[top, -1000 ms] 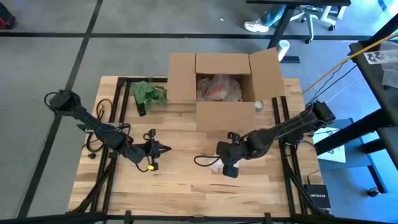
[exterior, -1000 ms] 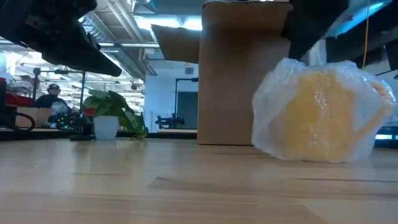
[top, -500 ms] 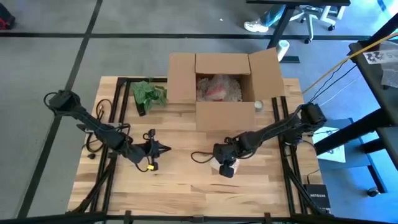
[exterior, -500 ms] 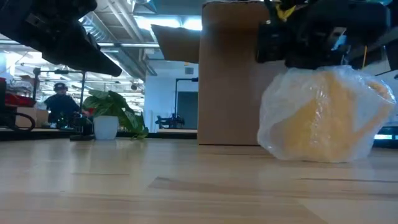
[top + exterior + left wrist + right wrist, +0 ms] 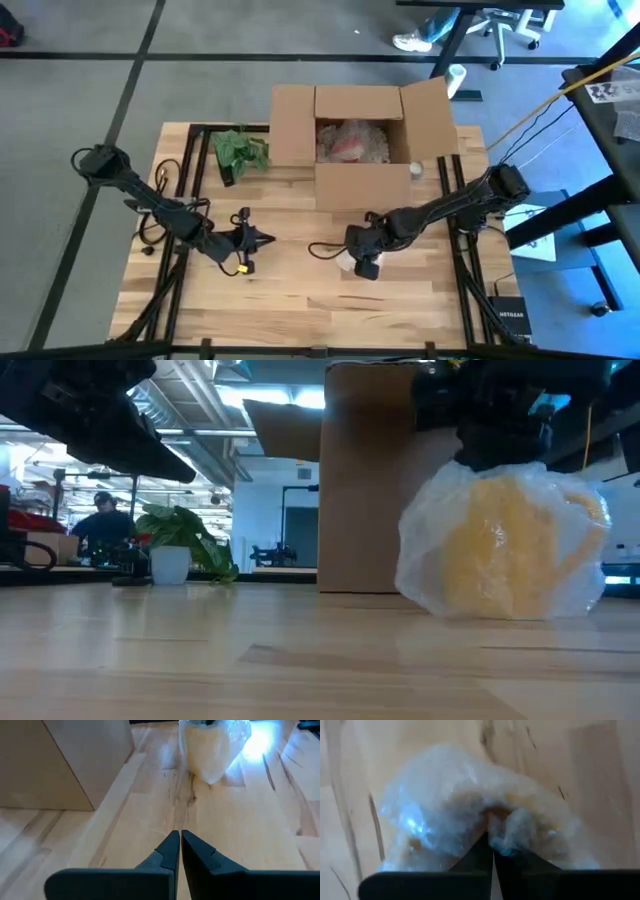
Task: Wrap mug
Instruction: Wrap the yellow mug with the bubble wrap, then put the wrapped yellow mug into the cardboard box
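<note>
Right gripper point(image 5: 362, 262) sits right on top of the mug point(image 5: 505, 540), pinched shut on its wrap, mid-desk; left gripper point(image 5: 175, 840), closed and empty, waits well apart.

We see a yellow mug point(image 5: 505, 545) under clear, glossy wrap point(image 5: 430, 550) | plain brown cardboard box point(image 5: 362, 140) | pale wood-grain table point(image 5: 290, 300) | green plant point(image 5: 180, 535) in white pot point(image 5: 170, 565) | black grippers point(image 5: 176, 851)
</note>
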You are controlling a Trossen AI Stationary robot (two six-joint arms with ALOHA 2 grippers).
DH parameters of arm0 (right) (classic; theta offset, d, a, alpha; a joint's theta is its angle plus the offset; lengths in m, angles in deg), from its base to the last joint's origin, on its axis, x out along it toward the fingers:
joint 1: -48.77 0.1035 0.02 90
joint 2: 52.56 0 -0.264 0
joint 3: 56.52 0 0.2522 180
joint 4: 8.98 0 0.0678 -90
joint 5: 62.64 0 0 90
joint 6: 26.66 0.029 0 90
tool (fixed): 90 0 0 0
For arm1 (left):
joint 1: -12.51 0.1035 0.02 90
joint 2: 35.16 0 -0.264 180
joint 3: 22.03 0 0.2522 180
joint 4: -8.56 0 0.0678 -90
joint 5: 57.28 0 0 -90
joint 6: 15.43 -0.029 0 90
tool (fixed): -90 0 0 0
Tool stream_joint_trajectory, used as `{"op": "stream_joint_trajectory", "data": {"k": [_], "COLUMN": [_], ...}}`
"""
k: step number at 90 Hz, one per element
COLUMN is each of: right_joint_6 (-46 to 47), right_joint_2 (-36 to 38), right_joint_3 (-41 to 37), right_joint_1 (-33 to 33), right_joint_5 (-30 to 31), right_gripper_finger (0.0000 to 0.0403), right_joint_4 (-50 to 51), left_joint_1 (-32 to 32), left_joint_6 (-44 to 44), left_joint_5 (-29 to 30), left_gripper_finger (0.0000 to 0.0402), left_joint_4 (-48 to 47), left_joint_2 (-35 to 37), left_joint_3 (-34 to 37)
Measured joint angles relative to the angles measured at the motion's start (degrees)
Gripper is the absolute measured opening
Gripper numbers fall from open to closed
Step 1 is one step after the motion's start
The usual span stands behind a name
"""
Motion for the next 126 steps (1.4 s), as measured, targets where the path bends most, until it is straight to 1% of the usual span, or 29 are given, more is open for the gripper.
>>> {"op": "stream_joint_trajectory", "data": {"k": [8,18,27,42,53,78,94,115,126], "right_joint_6": [-0.03,-0.61,-0.68,1.05,2.80,3.63,3.19,1.35,-0.32], "right_joint_2": [0.05,0.43,0.94,1.36,1.36,0.42,-2.67,-6.76,-8.47], "right_joint_3": [1.25,3.29,5.30,7.45,7.53,7.51,7.51,7.82,7.75], "right_joint_1": [0.53,1.59,2.67,4.63,5.38,5.66,5.64,5.67,5.75], "right_joint_5": [-0.01,-0.01,0.03,0.42,0.45,0.43,-1.07,-1.43,-1.30], "right_gripper_finger": [0.0001,0.0011,0.0032,0.0077,0.0096,0.0099,0.0099,0.0099,0.0082], "right_joint_4": [2.03,2.06,2.15,2.46,3.81,3.68,3.06,0.74,0.85], "left_joint_1": [0.00,0.00,0.00,0.00,0.00,0.00,0.00,0.00,0.00], "left_joint_6": [0.00,0.01,0.04,0.19,0.22,0.20,0.20,0.20,0.22], "left_joint_5": [0.00,0.00,0.00,-0.02,-0.02,-0.02,-0.02,-0.03,-0.21], "left_gripper_finger": [0.0000,0.0000,0.0000,0.0000,0.0000,0.0000,0.0000,0.0000,0.0000], "left_joint_4": [0.00,-0.01,-0.04,-0.17,-0.15,0.09,0.13,0.13,0.15], "left_joint_2": [0.00,0.00,0.00,0.00,0.00,0.00,0.00,0.00,0.00], "left_joint_3": [0.00,0.00,0.00,0.00,0.00,0.00,0.00,0.00,0.00]}}
